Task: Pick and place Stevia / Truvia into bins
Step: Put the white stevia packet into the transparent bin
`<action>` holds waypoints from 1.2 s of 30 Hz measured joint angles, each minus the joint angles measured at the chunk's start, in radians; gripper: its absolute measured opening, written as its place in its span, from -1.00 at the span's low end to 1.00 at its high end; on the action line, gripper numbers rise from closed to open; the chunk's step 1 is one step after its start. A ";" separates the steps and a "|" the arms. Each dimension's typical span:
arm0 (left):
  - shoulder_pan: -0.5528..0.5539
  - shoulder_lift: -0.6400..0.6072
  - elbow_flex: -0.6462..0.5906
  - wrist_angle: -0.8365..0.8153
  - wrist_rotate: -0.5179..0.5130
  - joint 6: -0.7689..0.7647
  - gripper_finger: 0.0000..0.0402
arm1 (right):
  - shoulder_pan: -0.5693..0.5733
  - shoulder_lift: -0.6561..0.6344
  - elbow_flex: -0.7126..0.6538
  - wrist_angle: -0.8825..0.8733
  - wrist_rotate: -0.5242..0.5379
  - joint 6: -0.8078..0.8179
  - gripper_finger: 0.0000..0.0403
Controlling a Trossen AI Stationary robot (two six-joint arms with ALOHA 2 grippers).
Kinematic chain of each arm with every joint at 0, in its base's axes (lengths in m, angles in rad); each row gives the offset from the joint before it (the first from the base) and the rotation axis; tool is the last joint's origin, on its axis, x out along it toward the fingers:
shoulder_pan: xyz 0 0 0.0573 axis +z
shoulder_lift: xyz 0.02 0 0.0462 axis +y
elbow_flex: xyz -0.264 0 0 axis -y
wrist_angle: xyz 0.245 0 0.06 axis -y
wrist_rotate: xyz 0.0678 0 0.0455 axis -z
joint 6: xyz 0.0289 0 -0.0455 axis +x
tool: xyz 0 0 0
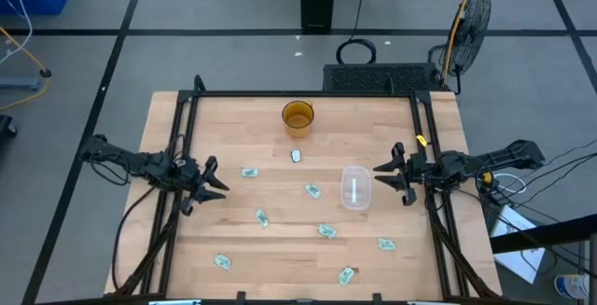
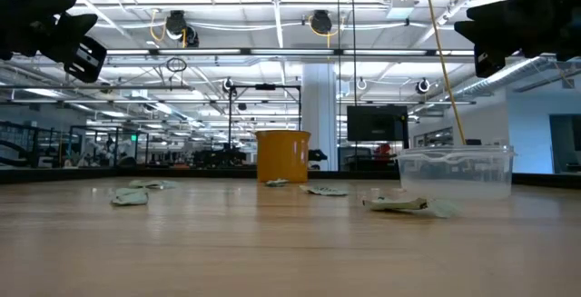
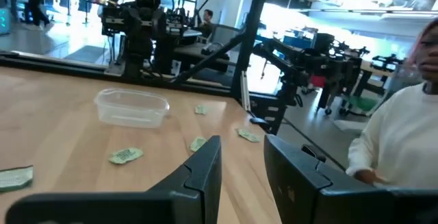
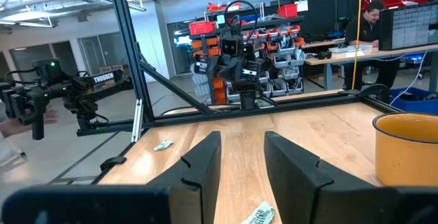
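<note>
Picking has not begun: left gripper and right gripper hover parted and empty, green-and-white paper sachets lie scattered on the wooden table, so next the left one must descend onto the sachet close to it.

On the bench, the cup stands near the far edge, at the middle. The bin sits right of centre, just beside the right gripper. The left gripper hangs over the left side. Sachets lie scattered between the grippers and toward the near edge, all outside the bin.
</note>
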 joint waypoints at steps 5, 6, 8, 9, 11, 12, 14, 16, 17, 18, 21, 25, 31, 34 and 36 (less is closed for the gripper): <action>0.000 0.000 0.000 0.002 -0.030 0.011 -0.43 | 0.000 0.000 0.000 0.000 0.000 0.000 -0.48; 0.000 0.000 0.000 0.002 -0.048 0.026 -0.43 | 0.000 0.000 0.000 0.000 0.000 0.000 -0.48; 0.001 0.000 0.000 0.002 -0.082 0.058 -0.43 | 0.000 0.000 0.000 0.000 0.000 0.000 -0.48; 0.001 0.000 0.000 0.002 -0.099 0.076 -0.43 | 0.000 0.000 0.000 0.000 0.000 0.000 -0.48; 0.001 0.000 0.000 0.003 -0.136 0.114 -0.43 | 0.000 0.000 0.000 0.000 0.000 0.000 -0.48; 0.001 0.000 0.000 0.007 -0.154 0.132 -0.43 | 0.000 0.000 0.000 0.000 0.000 0.000 -0.48; 0.001 0.000 0.000 0.025 -0.184 0.151 -0.43 | 0.000 0.000 0.000 0.000 0.000 0.000 -0.48; 0.001 0.000 0.000 0.032 -0.202 0.155 -0.43 | 0.000 0.000 0.000 0.000 0.000 0.000 -0.48; 0.001 0.000 0.000 0.041 -0.212 0.155 -0.43 | 0.000 0.000 0.000 0.000 0.000 0.000 -0.48; 0.001 0.000 0.000 0.051 -0.222 0.154 -0.43 | 0.000 0.000 0.000 0.000 0.000 0.000 -0.48; 0.001 0.000 0.000 0.041 -0.252 0.110 -0.43 | 0.000 0.000 0.000 0.000 0.000 0.000 -0.48; 0.001 0.001 0.001 0.011 -0.305 0.005 -0.43 | 0.000 0.000 0.000 0.000 0.000 0.000 -0.48; 0.001 0.066 0.003 0.002 -0.373 -0.041 -0.43 | 0.000 0.000 0.000 0.000 0.000 0.000 -0.48; 0.001 0.139 0.016 -0.022 -0.420 -0.048 -0.43 | -0.001 0.000 0.000 0.007 0.005 -0.008 -0.48; 0.001 0.194 0.056 -0.056 -0.476 -0.013 -0.43 | 0.000 0.000 0.000 0.029 0.027 -0.010 -0.48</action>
